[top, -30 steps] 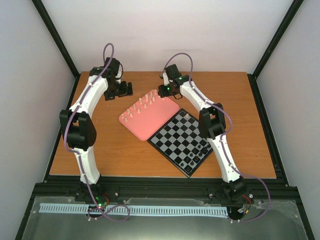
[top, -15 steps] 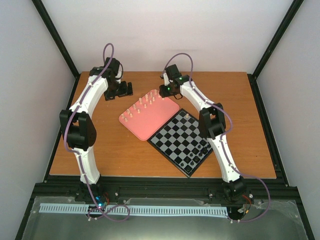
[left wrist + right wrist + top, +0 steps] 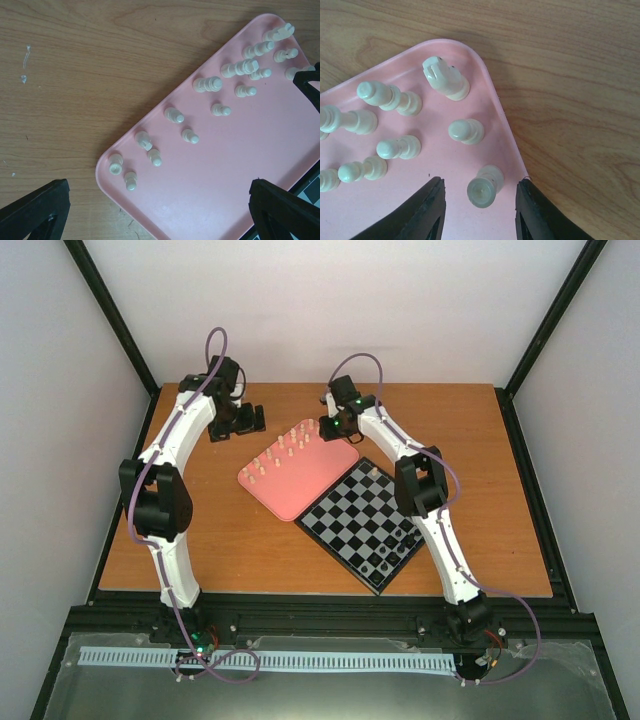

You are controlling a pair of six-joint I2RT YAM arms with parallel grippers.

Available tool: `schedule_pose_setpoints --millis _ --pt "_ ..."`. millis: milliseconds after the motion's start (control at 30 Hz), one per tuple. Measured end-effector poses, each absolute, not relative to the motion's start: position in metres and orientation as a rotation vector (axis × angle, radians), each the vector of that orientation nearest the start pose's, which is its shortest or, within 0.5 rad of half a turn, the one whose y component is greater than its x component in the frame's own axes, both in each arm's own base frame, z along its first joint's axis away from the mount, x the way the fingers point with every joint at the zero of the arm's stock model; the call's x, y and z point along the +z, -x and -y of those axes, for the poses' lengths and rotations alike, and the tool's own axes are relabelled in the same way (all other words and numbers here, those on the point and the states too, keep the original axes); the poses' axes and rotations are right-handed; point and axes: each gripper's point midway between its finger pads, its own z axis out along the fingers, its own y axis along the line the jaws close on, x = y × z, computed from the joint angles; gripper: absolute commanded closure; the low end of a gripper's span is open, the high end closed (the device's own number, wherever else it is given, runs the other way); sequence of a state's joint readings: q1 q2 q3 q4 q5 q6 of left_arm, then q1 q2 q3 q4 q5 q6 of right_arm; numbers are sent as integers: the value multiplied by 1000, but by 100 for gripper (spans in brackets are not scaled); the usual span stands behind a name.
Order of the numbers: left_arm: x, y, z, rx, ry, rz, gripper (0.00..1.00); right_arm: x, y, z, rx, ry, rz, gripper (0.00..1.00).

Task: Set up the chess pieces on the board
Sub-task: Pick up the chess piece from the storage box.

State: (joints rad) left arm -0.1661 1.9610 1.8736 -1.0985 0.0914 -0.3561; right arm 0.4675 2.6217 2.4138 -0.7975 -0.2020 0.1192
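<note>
Now that the right gripper [image 3: 479, 194] has narrowed, not yet gripping, around a cream peg-like pawn [image 3: 485, 183] on the pink rounded tray [image 3: 435, 155], pickup looks imminent; the left gripper [image 3: 160, 215] gapes empty.

On the table [image 3: 470, 440], a pink tray [image 3: 300, 485] lying diagonally, edge to edge with the board [image 3: 360, 515] at its near right. Along the tray's far-left side, rows of upright cream chess pieces [image 3: 283, 448]. Along the board's near-right edge, small black pieces [image 3: 398, 545]. Over the tray's far corner, the right arm [image 3: 420, 485] with the right jaws low by the pieces. Left of the tray and apart from it, the left arm [image 3: 160, 505] with the left jaws above bare wood.
</note>
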Motion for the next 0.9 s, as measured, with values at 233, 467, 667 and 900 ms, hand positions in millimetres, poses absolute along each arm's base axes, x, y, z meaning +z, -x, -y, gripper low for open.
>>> schedule_pose_setpoints --millis 233,467,667,900 --pt "166 -452 88 -267 256 -2779 0 47 -548 -315 473 528 -2567 64" --pt "166 -452 87 -273 264 -2778 0 45 -547 -316 469 533 -2569 80" --pt "166 -452 87 -274 265 -2778 0 45 -547 -317 470 532 -2570 88" --pt "166 -452 87 -273 265 -2778 0 45 -546 -317 474 534 -2571 92"
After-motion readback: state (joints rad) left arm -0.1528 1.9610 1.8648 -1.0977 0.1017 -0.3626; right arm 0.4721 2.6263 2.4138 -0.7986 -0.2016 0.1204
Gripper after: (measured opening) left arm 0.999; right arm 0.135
